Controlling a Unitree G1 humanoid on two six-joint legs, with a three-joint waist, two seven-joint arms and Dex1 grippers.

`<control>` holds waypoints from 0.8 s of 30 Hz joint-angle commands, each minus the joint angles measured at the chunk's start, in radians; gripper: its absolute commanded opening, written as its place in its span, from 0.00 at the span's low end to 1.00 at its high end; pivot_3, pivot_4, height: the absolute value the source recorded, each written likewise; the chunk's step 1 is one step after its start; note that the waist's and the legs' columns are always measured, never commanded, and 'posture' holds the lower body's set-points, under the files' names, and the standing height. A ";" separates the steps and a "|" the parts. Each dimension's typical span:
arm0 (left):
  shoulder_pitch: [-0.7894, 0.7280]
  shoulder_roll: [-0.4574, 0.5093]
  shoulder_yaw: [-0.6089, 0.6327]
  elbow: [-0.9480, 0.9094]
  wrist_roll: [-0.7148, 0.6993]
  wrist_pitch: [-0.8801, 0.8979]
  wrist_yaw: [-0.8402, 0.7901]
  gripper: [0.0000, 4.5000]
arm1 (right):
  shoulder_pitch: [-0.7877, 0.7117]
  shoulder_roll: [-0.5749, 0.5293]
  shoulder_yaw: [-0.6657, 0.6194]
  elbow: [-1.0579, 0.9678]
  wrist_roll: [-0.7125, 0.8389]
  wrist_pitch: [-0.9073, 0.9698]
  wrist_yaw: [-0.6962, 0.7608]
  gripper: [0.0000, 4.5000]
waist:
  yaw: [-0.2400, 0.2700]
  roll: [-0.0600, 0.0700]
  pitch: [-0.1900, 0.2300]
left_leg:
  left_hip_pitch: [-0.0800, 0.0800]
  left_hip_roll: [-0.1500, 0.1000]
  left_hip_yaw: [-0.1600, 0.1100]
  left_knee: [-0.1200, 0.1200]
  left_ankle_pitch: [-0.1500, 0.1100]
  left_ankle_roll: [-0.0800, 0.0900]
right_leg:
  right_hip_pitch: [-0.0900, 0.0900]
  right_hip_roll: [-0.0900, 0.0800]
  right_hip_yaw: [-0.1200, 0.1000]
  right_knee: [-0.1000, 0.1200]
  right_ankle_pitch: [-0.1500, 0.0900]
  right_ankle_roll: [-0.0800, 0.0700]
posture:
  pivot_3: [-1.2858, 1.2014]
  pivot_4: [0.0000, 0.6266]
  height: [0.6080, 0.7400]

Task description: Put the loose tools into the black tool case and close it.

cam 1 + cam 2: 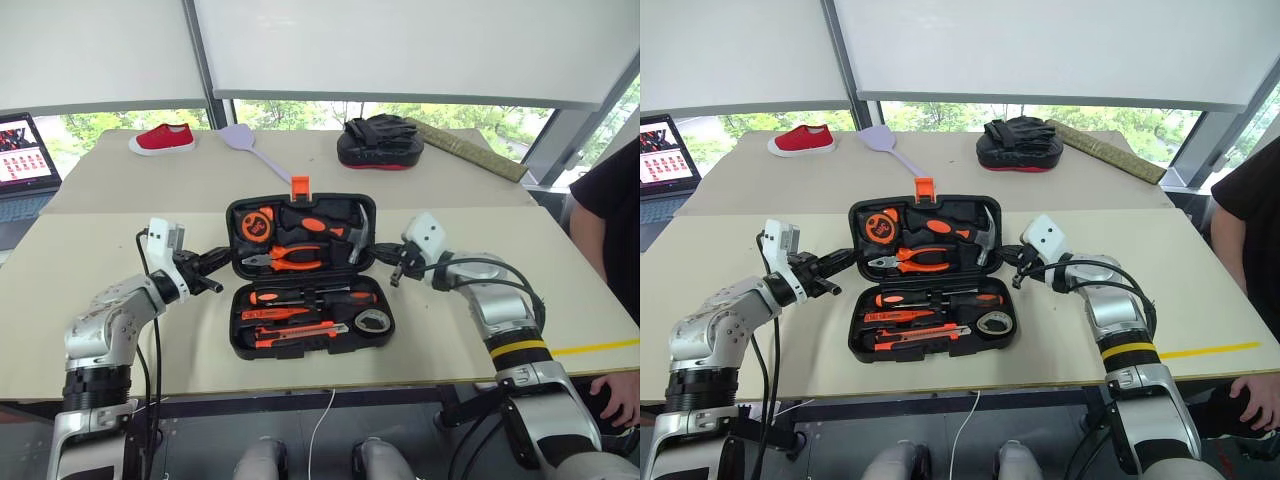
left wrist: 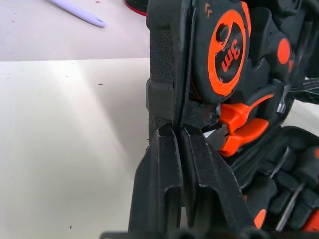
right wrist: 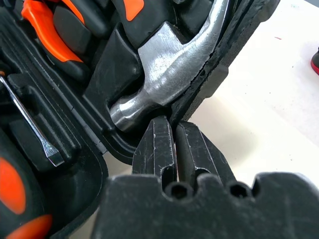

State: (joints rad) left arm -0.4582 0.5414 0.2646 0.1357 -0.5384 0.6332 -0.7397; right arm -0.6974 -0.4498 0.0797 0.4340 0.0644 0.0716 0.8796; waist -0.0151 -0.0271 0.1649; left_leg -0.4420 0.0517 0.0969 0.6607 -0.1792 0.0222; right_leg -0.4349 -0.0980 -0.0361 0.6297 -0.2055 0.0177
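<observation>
Tool case [image 1: 308, 275] mid-frame on bench [image 1: 100, 300], open, tools slotted. L hand [image 1: 212, 264] and R hand [image 1: 393, 262] both pinched closed at lid's side edges, prob. to fold it shut.

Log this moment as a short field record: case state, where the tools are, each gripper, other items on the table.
case: black tool case open, lid half raised, orange latch at its far edge
tools: screwdrivers, utility knife and tape roll lie in the near half
lid contents: tape measure, pliers, hammer
left gripper: shut on the lid's left edge
right gripper: shut, at the lid's right edge by the hammer head
other items: red shoe, lilac spatula, black-and-red mitt, laptop
</observation>
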 commanded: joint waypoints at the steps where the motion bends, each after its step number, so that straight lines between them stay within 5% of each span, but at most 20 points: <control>1: -0.017 -0.008 0.002 -0.007 -0.006 -0.030 -0.004 0.00 | -0.007 -0.009 -0.010 -0.061 0.032 -0.032 0.033 0.00 | 0.000 0.000 0.000 | 0.000 0.000 0.000 0.000 0.000 0.000 | 0.000 0.000 0.000 0.000 0.000 0.000 | 0.52 0.24 1.00; 9: 0.038 -0.034 0.052 -0.073 -0.045 -0.129 -0.054 0.00 | 0.052 -0.024 -0.042 -0.125 0.067 -0.128 0.054 0.00 | 0.001 0.000 0.000 | 0.000 0.000 0.000 0.000 0.000 0.000 | 0.000 0.000 0.000 0.000 0.000 0.000 | 0.52 0.24 1.00; 22: 0.501 0.015 0.025 -0.161 0.164 -0.762 -0.308 0.00 | 0.361 -0.183 0.009 -0.061 -0.356 -0.974 -0.258 0.00 | 0.000 0.001 -0.001 | 0.002 0.000 0.005 -0.002 -0.003 0.002 | 0.000 -0.002 0.003 -0.003 -0.002 0.001 | 0.52 0.24 1.00; 24: 0.519 0.023 0.029 -0.109 0.206 -0.823 -0.281 0.00 | 0.389 -0.196 0.031 -0.019 -0.369 -0.988 -0.275 0.17 | 0.000 0.001 -0.002 | 0.004 0.000 0.006 -0.002 -0.003 0.002 | 0.002 -0.002 0.003 -0.003 -0.006 0.000 | 0.52 0.24 1.00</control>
State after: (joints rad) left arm 0.0215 0.5429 0.2851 -0.0454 -0.4004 -0.1377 -1.0304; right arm -0.3448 -0.6146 0.0917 0.3636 -0.2571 -0.8810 0.6158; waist -0.0152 -0.0262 0.1627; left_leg -0.4354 0.0526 0.1031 0.6592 -0.1825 0.0229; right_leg -0.4313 -0.1000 -0.0332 0.6268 -0.2153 0.0171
